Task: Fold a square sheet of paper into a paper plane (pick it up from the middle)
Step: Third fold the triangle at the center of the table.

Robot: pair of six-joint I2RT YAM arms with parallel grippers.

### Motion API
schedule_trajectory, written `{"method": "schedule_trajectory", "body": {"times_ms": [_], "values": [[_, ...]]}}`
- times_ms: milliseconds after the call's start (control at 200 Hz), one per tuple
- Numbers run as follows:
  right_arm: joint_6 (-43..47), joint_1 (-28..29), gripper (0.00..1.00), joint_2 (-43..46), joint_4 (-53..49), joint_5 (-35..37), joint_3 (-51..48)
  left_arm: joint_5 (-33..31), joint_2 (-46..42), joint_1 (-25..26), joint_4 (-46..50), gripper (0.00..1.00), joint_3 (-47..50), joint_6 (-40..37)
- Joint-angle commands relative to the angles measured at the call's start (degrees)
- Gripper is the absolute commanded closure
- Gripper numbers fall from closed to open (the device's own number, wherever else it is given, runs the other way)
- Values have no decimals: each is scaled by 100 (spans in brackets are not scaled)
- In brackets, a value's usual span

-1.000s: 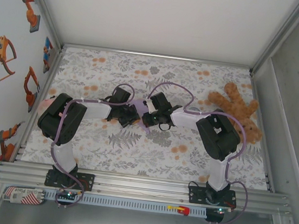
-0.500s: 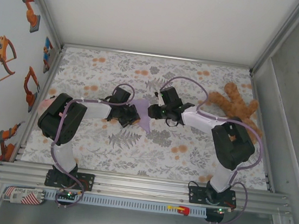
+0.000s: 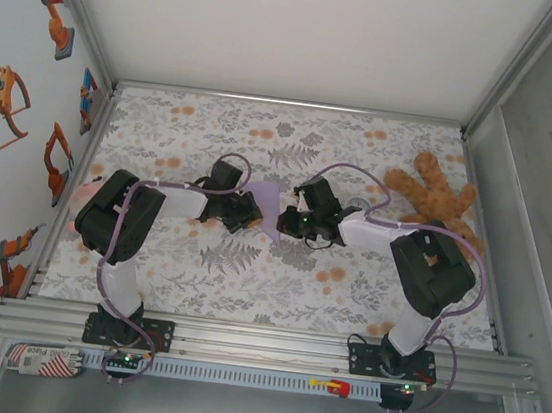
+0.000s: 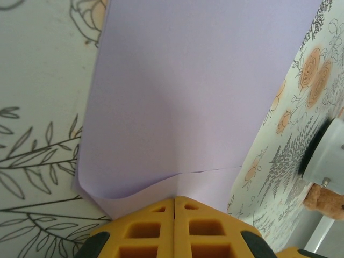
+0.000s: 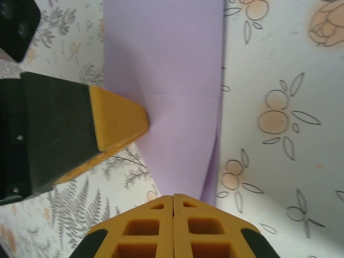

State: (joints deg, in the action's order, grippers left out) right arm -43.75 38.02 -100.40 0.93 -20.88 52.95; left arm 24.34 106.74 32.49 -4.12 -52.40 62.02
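Paper pressed to the table by fully shut left gripper (image 4: pixel 174 200), with shut right gripper (image 5: pixel 173 196) raised clear of it. Could tear or crease crooked if pulled unevenly.

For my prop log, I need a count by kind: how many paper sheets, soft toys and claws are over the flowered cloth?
Lavender paper sheet: 1
Brown teddy bear: 1
Claws: 2, the left claw and the right claw, both shut, only the left one on the sheet
Total: 4
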Motion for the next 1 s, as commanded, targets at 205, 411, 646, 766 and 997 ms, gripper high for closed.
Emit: {"method": "schedule_trajectory", "body": {"times_ms": [205,411,646,766,997], "values": [[142,39,100,-524,-246,-558,812,-470,231,12,1093,97,237,-450],[392,39,100,-747,-342,-782,943,-614,142,12,1417,97,139,-647],[655,39,100,-841,-434,-1072,884,-824,189,25,1553,97,8,-518],[752,27,100,-902,-537,-1156,925,-827,240,46,1567,97,-51,-485],[822,30,100,-1074,-688,-1312,1103,-829,316,161,1623,97,-68,-372]]}}
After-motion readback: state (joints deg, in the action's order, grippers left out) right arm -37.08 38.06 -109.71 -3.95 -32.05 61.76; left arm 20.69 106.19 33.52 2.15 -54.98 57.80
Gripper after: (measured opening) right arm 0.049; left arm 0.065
